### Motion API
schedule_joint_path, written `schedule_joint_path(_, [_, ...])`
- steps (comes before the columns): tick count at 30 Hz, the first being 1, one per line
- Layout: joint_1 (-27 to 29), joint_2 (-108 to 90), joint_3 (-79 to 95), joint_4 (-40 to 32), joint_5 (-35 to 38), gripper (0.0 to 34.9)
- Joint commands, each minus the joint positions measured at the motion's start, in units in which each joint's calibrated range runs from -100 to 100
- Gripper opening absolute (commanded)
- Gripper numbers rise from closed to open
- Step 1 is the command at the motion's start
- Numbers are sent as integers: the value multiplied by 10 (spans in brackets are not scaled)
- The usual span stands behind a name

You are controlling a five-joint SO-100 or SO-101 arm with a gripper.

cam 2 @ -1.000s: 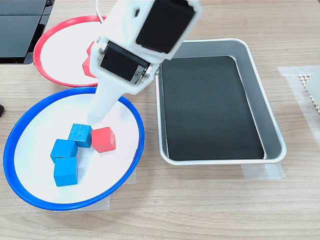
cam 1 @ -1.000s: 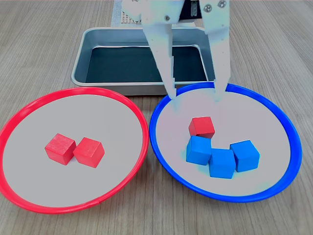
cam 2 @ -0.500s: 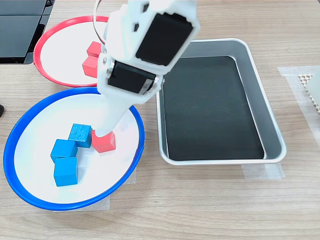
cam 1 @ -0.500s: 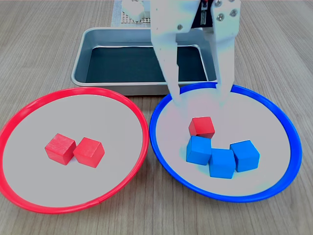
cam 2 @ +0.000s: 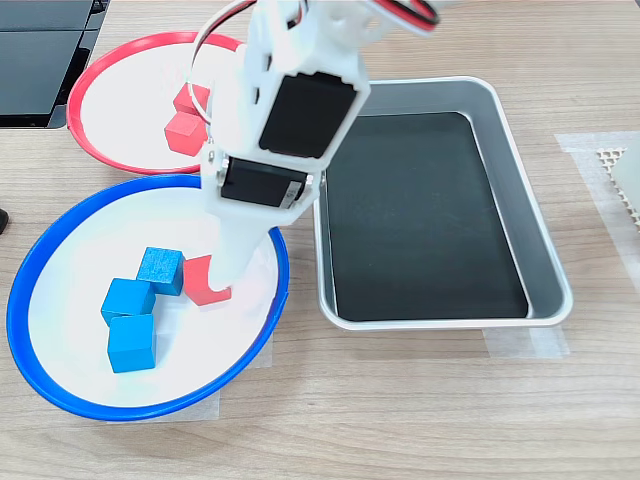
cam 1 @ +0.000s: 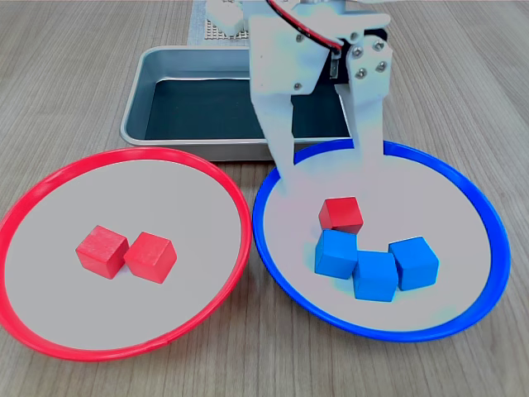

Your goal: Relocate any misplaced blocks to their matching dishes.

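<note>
A red block (cam 1: 341, 213) lies in the blue-rimmed dish (cam 1: 446, 215) just behind three blue blocks (cam 1: 335, 253) (cam 1: 376, 275) (cam 1: 414, 263). My gripper (cam 1: 331, 178) is open and low over the dish's back part. Its two white fingers stand wide apart, just behind the red block. In the second exterior view one finger (cam 2: 238, 255) reaches down in front of the red block (cam 2: 203, 283) and hides its right side. The gripper (cam 2: 228, 285) hangs over the blue-rimmed dish (cam 2: 70, 250). The red-rimmed dish (cam 1: 124, 198) holds two red blocks (cam 1: 102, 251) (cam 1: 151, 256).
A rectangular silver tray (cam 1: 165, 62) with a dark bottom stands behind both dishes, with nothing in it. In the second exterior view the tray (cam 2: 545, 250) lies right of the blue-rimmed dish, and the arm's body hangs over the gap between them. Bare wooden table surrounds everything.
The gripper has come down and shifted slightly toward the red block, staying open. No block has moved.
</note>
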Motion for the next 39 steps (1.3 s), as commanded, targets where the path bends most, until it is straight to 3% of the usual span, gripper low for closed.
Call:
schedule_joint_path(1, [-11,8,-45,3,-1,191])
schedule_joint_path(26, [-17,104,-171,50,15,190])
schedule_joint_path(39, [-14,180,-279,107,13,166])
